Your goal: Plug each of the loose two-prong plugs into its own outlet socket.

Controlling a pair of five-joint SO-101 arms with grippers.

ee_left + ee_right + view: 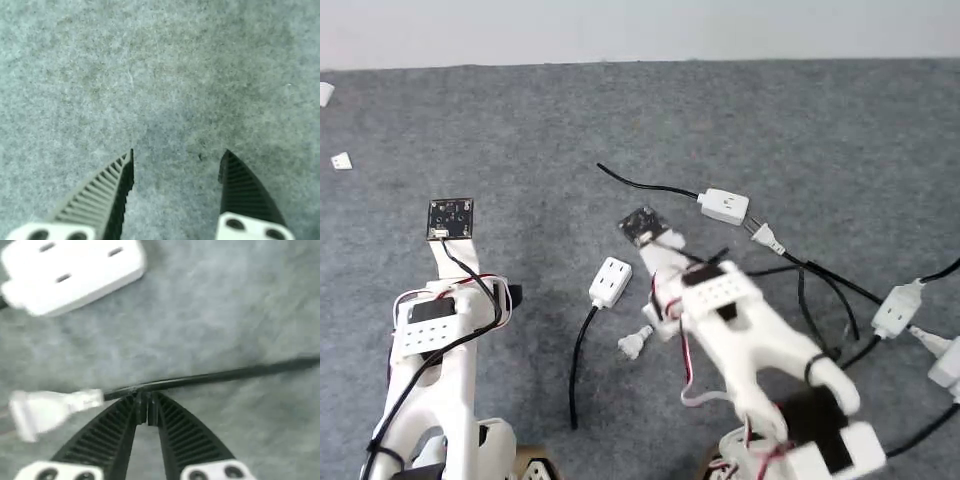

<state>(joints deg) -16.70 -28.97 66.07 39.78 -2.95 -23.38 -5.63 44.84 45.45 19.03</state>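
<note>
Across the mat (520, 120): four sockets (725, 205) (610, 282) (897, 310), three plugs (765, 237) (635, 345).

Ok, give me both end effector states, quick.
Left end effector: open, holding nothing.
Right end effector: closed on the black cord by the white plug.

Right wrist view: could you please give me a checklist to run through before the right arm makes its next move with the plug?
1. Right gripper closed: ok, its fingers meet at the black cord.
2. Cord truly pinched between the fingers: cannot tell.
3. White plug seated in a socket: not ok, it lies loose on the carpet beside the fingertips.
4. Outlet socket free to receive it: ok, its slots are uncovered.
5. Plug's prongs aimed at the socket: cannot tell.
6. Left gripper out of the way: ok, open over bare carpet and holding nothing.
</note>
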